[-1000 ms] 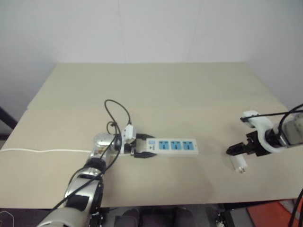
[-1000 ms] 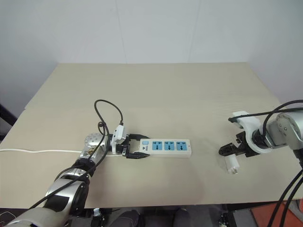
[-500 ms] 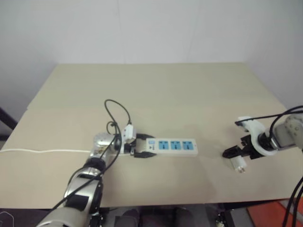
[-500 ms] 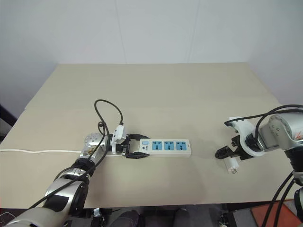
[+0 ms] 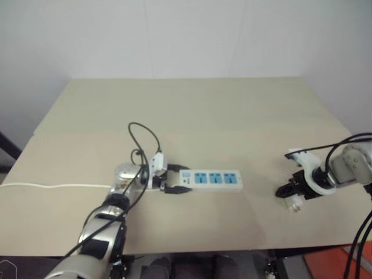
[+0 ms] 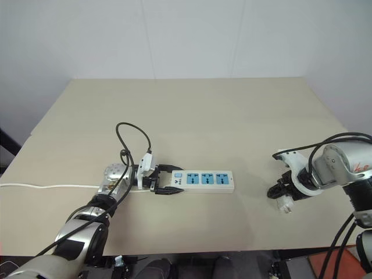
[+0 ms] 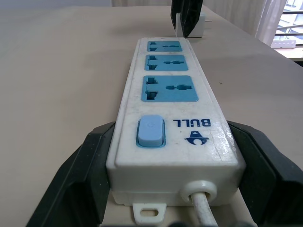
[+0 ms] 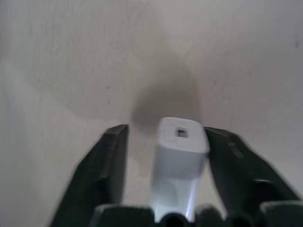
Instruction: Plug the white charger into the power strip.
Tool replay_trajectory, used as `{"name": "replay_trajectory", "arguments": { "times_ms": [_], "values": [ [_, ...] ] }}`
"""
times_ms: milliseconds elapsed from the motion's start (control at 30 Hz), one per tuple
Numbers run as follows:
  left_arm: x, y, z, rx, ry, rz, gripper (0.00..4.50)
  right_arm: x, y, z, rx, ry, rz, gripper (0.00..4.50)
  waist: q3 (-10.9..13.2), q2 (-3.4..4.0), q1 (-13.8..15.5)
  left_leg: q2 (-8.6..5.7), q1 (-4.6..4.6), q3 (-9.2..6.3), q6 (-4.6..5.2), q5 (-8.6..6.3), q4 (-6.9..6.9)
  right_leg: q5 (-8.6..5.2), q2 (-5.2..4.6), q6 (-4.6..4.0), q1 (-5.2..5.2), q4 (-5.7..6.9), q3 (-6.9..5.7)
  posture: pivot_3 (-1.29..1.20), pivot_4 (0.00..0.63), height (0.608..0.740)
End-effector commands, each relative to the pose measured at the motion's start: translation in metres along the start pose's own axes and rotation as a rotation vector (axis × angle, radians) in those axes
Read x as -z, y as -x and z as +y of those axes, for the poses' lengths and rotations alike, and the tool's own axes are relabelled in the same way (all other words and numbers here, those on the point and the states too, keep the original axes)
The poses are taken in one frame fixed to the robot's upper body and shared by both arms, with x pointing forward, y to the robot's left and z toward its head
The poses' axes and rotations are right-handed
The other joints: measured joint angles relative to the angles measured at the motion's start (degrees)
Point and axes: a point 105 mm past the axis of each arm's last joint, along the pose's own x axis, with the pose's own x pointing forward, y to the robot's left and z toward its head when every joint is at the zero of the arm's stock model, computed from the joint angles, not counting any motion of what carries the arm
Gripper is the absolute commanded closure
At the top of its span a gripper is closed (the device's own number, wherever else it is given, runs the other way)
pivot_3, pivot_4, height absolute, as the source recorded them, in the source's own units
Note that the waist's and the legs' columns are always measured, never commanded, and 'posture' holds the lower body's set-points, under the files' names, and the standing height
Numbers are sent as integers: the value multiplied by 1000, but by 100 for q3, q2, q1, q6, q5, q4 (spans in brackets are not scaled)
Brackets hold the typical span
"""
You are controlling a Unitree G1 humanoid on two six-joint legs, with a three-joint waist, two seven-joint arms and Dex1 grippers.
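Beige table (image 5: 232,116) against a white wall: at lower centre, the left gripper (image 6: 165,187) is clamped on the switch end of the power strip (image 6: 203,181). At lower right, the right gripper (image 8: 166,156) straddles the white charger (image 8: 179,161), one finger touching it, the other apart; its prongs are hidden.

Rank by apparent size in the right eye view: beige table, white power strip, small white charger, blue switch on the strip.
1. Beige flat table, largest by far.
2. Long white power strip with blue sockets.
3. Small white block-shaped charger.
4. Blue switch; looks clearly smaller than the charger.
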Motion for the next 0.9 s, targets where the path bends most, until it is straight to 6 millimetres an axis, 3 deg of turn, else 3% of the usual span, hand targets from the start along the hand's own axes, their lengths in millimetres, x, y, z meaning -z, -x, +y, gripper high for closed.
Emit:
{"name": "replay_trajectory", "arguments": {
  "times_ms": [33, 67, 100, 267, 467, 567, 700, 900],
  "values": [
    [3, 3, 2, -16, 0, 28, 1240, -7, 5, -1, 16, 2, -19, 3002, 0, 0, 0, 0, 0, 0, 0, 0, 1, 0, 0, 0, 0, 1, 0, 0, 150, 740],
    [3, 3, 2, -17, 0, 29, 1240, -7, 5, -1, 16, 1, -19, 3327, 0, 0, 0, 0, 1, 0, 0, 0, 1, 0, 0, 0, 0, 2, 0, 0, 150, 740],
    [3, 3, 2, -17, -1, 30, 1240, -8, 5, -1, 18, 4, -19, 3377, -1, 0, 0, 0, 2, 0, 0, 0, 1, 0, 0, 0, 2, 2, 0, 0, 150, 740],
    [1, 3, 3, -13, -6, 30, 1240, -9, 11, 6, 22, 70, -23, 3377, -1, 1, -1, 0, 3, 0, 1, -1, 4, 0, 0, 0, 2, 6, 0, 0, 150, 740],
    [-1, 4, 2, 16, -8, 38, 1240, -25, 37, 24, 74, 281, -118, 3377, -2, 3, -3, -1, 1, 0, 2, -1, 4, 0, 0, 1, -5, 44, 0, 0, 150, 740],
    [-2, 7, 3, 20, -16, 51, 1240, -47, 55, 45, 18, 396, -273, 3377, -2, 2, -37, 0, 2, 0, 7, -4, 4, -1, 1, 1, -4, 44, 0, 0, 150, 740],
    [-1, 9, 2, 30, -25, 75, 1240, -81, 70, 81, -169, 516, -642, 3377, -3, -3, -69, 1, 4, -1, 7, -4, 4, -1, 4, 2, 1, 46, -1, 0, 150, 740],
    [0, 9, 0, 36, -28, 87, 1240, -97, 64, 130, -482, 592, -1027, 3377, -5, -5, -112, 1, 8, 1, -26, 16, 8, 0, 6, 5, 2, 53, 2, 0, 150, 740]
  ]
}}
